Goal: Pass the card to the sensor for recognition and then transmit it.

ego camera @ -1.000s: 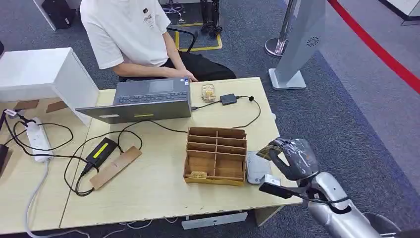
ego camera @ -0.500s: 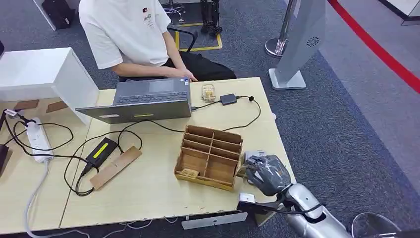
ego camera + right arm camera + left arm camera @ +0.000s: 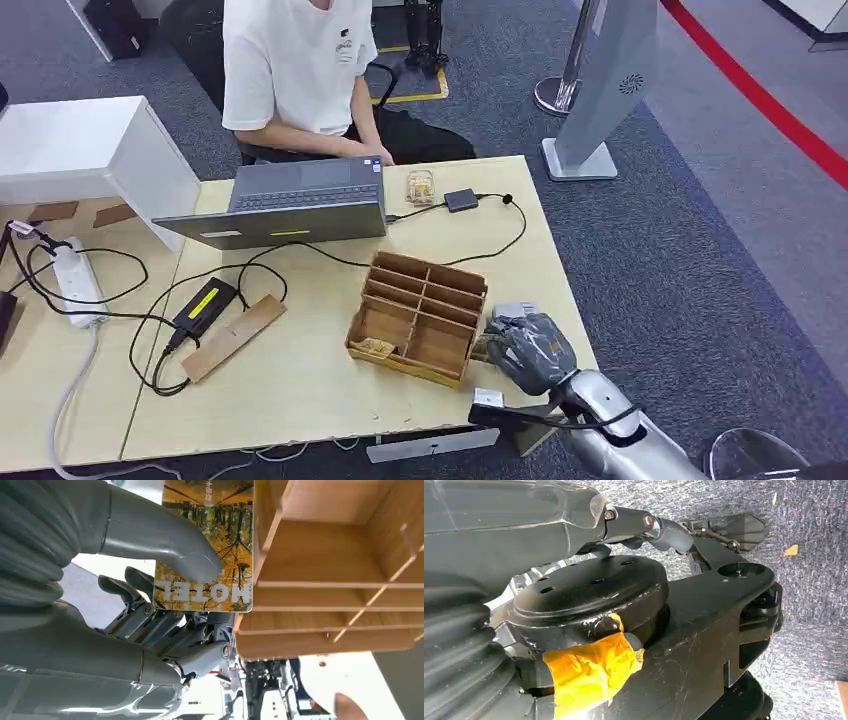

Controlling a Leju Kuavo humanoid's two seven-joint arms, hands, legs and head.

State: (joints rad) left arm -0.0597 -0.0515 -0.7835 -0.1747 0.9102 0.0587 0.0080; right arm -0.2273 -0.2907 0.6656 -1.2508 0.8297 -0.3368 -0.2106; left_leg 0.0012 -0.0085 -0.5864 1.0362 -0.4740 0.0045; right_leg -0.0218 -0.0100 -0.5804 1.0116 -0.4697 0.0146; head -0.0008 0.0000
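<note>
The right hand (image 3: 165,605) pinches the hotel card (image 3: 210,550) between thumb and fingers beside the wooden organizer (image 3: 415,318); the card is judged thin, stiff, light and slick, best gripped by its flat faces near an edge.

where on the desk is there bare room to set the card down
Bare wood lies in front of the wooden organizer, toward the table near edge, and between the organizer and the brown strip. The left side is crowded with cables and the power strip; the right hand fills the right edge.
</note>
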